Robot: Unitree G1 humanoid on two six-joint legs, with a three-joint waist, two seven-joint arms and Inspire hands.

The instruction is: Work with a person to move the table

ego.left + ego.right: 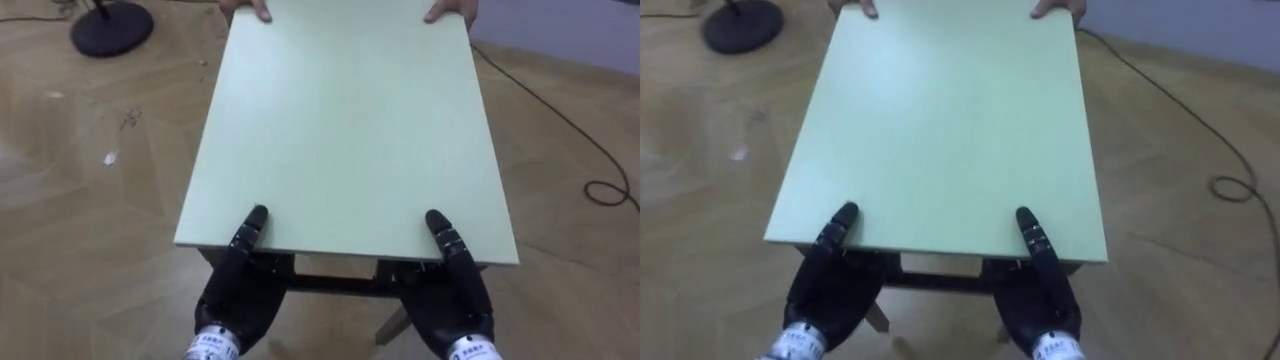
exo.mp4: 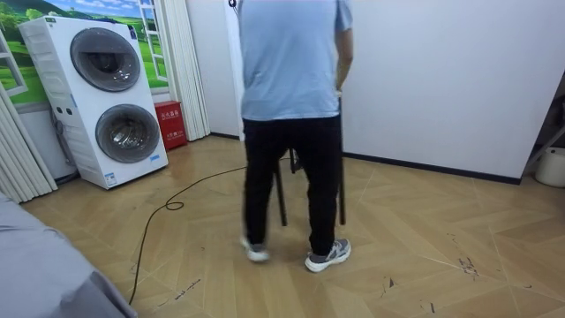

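1. The left hand [image 1: 235, 290] and right hand [image 1: 455, 292] are sitting at the table's [image 1: 350, 130] near edge, thumbs lying on top; whether they're clamping, I cannot tell.
2. A person [image 2: 291, 106] is holding the far edge.

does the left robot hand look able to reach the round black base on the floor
Probably not: the left robot hand grips the table, and the round black base lies beyond its far corner.
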